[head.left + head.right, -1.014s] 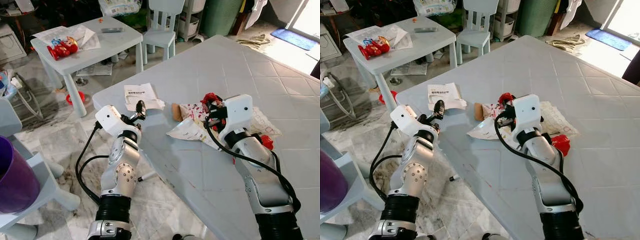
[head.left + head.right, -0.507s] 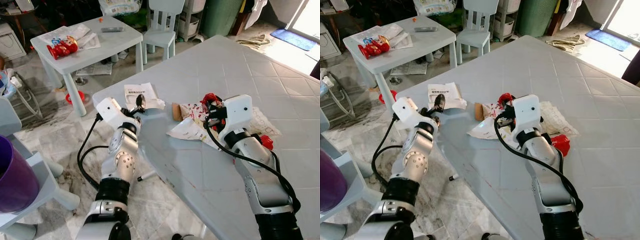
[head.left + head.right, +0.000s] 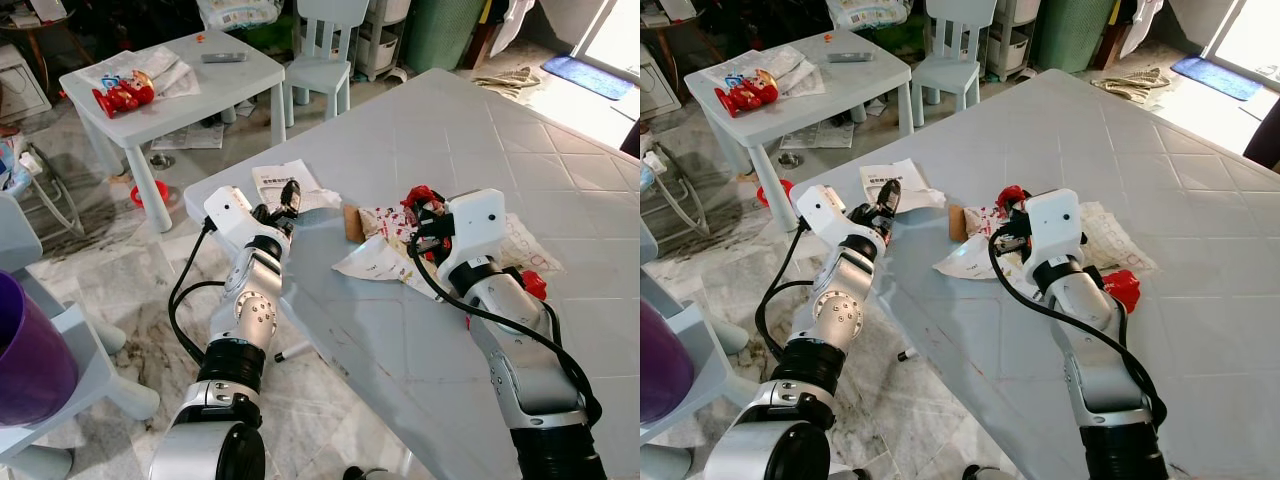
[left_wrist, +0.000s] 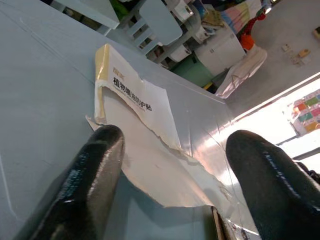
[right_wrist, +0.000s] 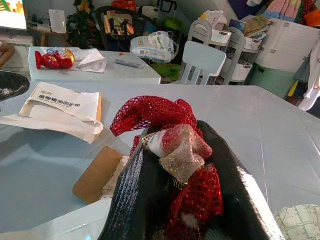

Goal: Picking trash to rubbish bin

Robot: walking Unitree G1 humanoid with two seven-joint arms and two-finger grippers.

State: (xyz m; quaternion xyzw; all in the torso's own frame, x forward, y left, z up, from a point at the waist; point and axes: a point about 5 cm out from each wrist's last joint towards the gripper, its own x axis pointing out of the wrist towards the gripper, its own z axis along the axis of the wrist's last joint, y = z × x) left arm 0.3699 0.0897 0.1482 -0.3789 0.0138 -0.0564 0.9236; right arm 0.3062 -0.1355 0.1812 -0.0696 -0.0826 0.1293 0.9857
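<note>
right tool [image 5: 175, 200] grips red netting [image 5: 150, 112] — lifted.

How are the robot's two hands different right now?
The left gripper is open with nothing in it, while the right gripper is shut on red mesh trash.

The left gripper lies low by the torn white packet at the table's corner; the right gripper is further in, above the printed wrapper.

Both have black fingers.
</note>
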